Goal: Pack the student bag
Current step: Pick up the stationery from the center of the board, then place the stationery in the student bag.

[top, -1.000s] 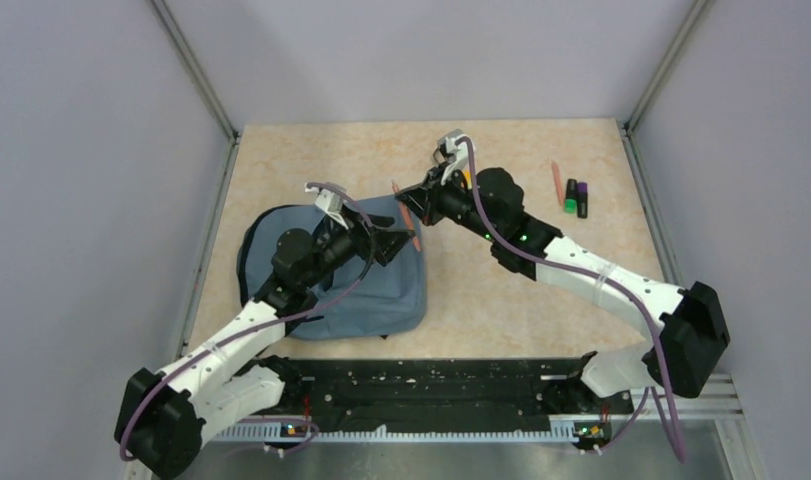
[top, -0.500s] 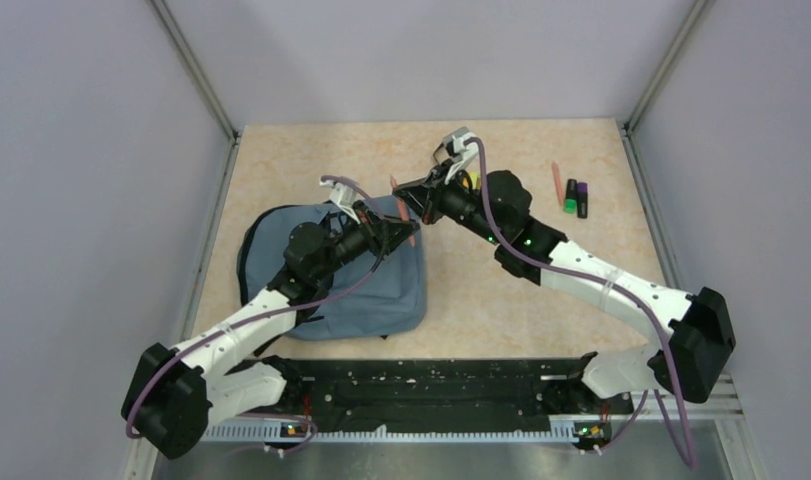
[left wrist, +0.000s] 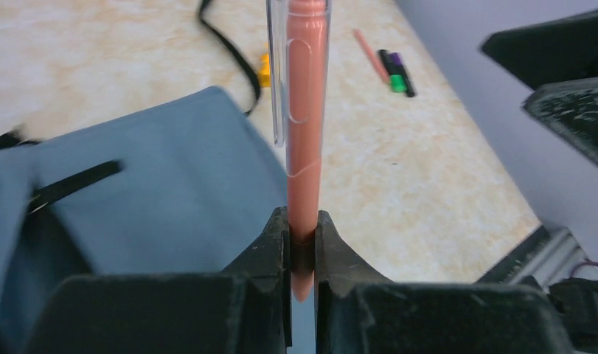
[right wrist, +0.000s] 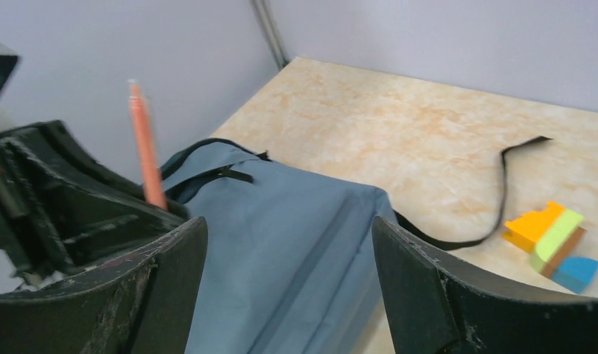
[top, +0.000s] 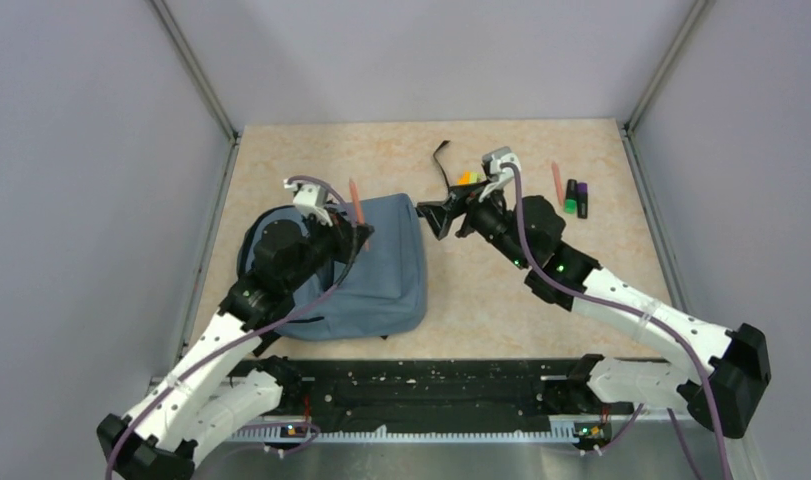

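Note:
The student bag (top: 386,285) is a dusty-blue backpack lying flat at the left of the table, also seen in the left wrist view (left wrist: 155,184) and the right wrist view (right wrist: 281,243). My left gripper (top: 360,233) (left wrist: 301,230) hangs over the bag's upper part, shut on the lower end of an orange pen (top: 356,198) (left wrist: 307,110) (right wrist: 145,147) that stands upright. My right gripper (top: 437,216) (right wrist: 288,243) is open with nothing between its fingers, just off the bag's top right corner and facing the bag.
A black strap (top: 442,160) trails from the bag's top corner. Coloured sticky notes (top: 468,178) (right wrist: 552,243) lie beside the right gripper. At the back right lie a second orange pen (top: 557,181) and two highlighters (top: 576,198). Walls close in on three sides.
The pen passed from the right gripper to the left. The left gripper shut on it and carried it left over the bag; the right gripper opened and drew back to the right.

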